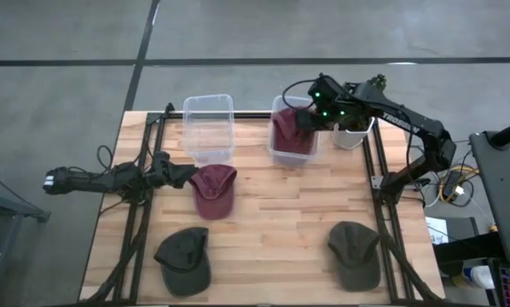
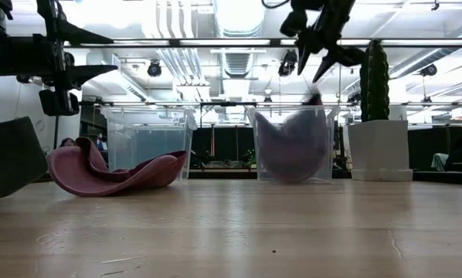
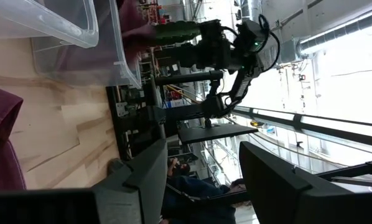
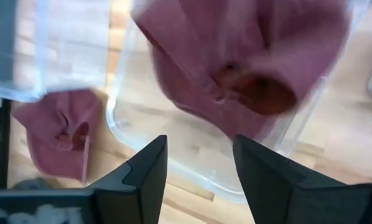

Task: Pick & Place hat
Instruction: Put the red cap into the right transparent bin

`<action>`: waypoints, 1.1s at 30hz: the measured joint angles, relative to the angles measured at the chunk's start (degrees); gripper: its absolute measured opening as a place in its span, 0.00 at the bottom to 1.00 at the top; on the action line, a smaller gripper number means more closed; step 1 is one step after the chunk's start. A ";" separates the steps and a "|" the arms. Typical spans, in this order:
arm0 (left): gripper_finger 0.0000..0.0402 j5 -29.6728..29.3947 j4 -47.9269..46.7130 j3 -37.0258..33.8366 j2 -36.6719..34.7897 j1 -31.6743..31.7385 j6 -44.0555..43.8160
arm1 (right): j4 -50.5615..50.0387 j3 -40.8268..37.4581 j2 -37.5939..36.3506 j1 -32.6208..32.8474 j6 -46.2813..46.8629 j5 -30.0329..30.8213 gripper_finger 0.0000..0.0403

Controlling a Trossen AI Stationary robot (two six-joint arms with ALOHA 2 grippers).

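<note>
The right gripper [image 1: 310,119] hangs above the right-hand clear bin [image 1: 281,153], and its fingers [image 4: 145,165] stand apart with nothing between them. Straight below those fingers a maroon cap [image 4: 248,62] lies inside that bin, slumped against the bin wall, well clear of the fingertips. From table height the same cap shows as a dark purple mound reaching up to about the bin's rim, with the gripper up above the rim.

A second maroon cap [image 1: 213,189] lies on the wooden surface [image 1: 281,222], and the left gripper [image 1: 185,175] hovers well above it, the arm stretched flat in from the left side. Its fingers [image 3: 142,180] are spread, holding nothing; the cap's cloth lies well below them, not between them. From table height this cap is lying tipped with its inside showing, beside the left clear bin [image 1: 208,128], which looks to hold nothing.

Two dark olive caps rest farther from both pairs of fingers, at the near edge of the surface: one toward the left [image 1: 183,258], one toward the right [image 1: 355,253]. Beyond the right gripper's fingers, at the far right corner, stands a white pot [image 2: 382,150] with a tall green cactus [image 2: 375,71] in it.
</note>
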 joint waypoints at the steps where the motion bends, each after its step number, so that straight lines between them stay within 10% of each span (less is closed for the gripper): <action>1: 0.48 0.00 0.02 -0.01 0.00 -0.01 0.00 | -0.08 0.39 -0.28 -0.02 -0.04 0.58 0.43; 33: 0.48 6.27 0.10 2.03 0.32 -0.08 -7.17 | 22.72 3.40 7.13 22.41 -2.16 -0.10 0.38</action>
